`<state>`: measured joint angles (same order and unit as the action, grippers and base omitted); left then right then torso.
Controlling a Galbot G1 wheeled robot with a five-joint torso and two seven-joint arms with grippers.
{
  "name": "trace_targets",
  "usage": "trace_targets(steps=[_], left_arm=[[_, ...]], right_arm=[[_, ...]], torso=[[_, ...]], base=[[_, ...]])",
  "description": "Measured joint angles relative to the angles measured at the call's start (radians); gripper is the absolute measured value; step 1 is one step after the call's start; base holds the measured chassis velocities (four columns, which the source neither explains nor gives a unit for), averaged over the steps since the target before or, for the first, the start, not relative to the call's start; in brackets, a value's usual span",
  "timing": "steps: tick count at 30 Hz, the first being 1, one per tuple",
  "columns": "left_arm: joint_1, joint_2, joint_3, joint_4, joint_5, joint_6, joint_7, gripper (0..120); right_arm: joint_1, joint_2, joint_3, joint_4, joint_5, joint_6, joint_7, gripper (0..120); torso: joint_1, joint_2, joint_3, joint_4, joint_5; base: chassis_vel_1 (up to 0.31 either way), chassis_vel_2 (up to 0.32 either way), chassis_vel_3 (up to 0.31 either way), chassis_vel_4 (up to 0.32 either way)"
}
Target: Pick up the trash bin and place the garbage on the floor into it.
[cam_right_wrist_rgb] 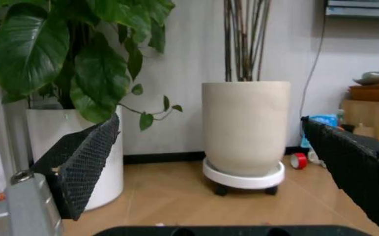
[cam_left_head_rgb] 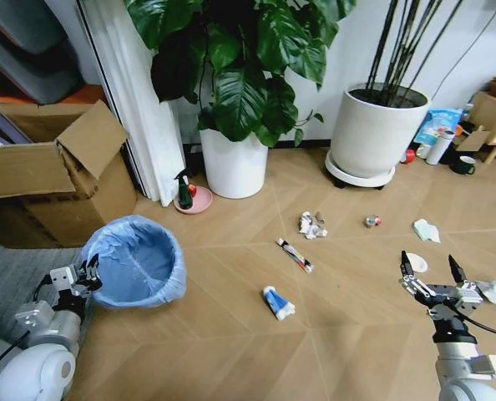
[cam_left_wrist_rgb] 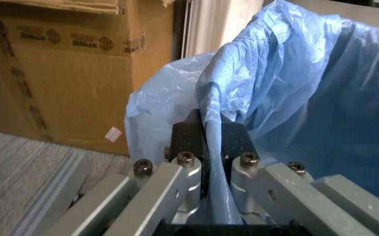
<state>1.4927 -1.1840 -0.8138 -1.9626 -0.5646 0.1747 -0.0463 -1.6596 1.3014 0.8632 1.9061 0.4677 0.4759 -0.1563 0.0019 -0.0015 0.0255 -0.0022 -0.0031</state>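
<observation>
Slippage is the risk: the bin (cam_left_head_rgb: 135, 261), at eight o'clock on the floor (cam_left_head_rgb: 231, 334), is pinched by the left gripper (cam_left_wrist_rgb: 214, 147) through thin bag; the right gripper (cam_left_head_rgb: 432, 268) is held agape at four o'clock.

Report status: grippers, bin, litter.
Left gripper shut on trash bin rim. Right gripper open, empty, above floor. Garbage scattered, nothing blocking.

Soft, even indoor light with faint shadows; the left wrist view is blurred close up, its edges slightly warped.
</observation>
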Motion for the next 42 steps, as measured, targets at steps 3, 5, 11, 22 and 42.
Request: trace_targets(steps=[3,5,11,22,42], left_arm=[[0.001,-0.001,0.002,-0.002,0.002,0.0,0.0,0],[0.003,-0.002,0.004,-0.003,0.004,0.0,0.0,0],[0.019,0.009,0.014,-0.013,0.008,0.0,0.001,0],[0.047,0.045,0.032,-0.032,0.008,0.005,0.002,0],[0.126,0.027,-0.013,-0.069,0.028,0.011,-0.002,0]], right_arm=[[0.004,0.0,-0.004,-0.004,-0.001,0.008,-0.001,100],[0.006,0.0,-0.01,-0.01,-0.002,0.01,0.0,100],[0.013,-0.022,-0.07,-0.041,-0.001,-0.024,0.028,100],[0.056,-0.09,-0.286,-0.128,0.05,-0.254,0.057,100],[0.306,-0.129,-0.631,-0.529,-0.065,-0.243,-0.057,100]], torso=[[0.0,0.0,0.0,0.0,0.0002],[0.0,0.0,0.0,0.0002,-0.0005],[0.0,0.0,0.0,-0.0005,-0.0001],[0.0,0.0,0.0,-0.0004,-0.0004],[0.0,0.0,0.0,0.0,0.0]], base=[[-0.118,0.285,0.11,-0.292],[-0.113,0.211,0.106,-0.258],[-0.068,0.052,0.043,-0.04],[0.025,-0.028,-0.015,0.032],[0.0,0.0,0.0,0.0]])
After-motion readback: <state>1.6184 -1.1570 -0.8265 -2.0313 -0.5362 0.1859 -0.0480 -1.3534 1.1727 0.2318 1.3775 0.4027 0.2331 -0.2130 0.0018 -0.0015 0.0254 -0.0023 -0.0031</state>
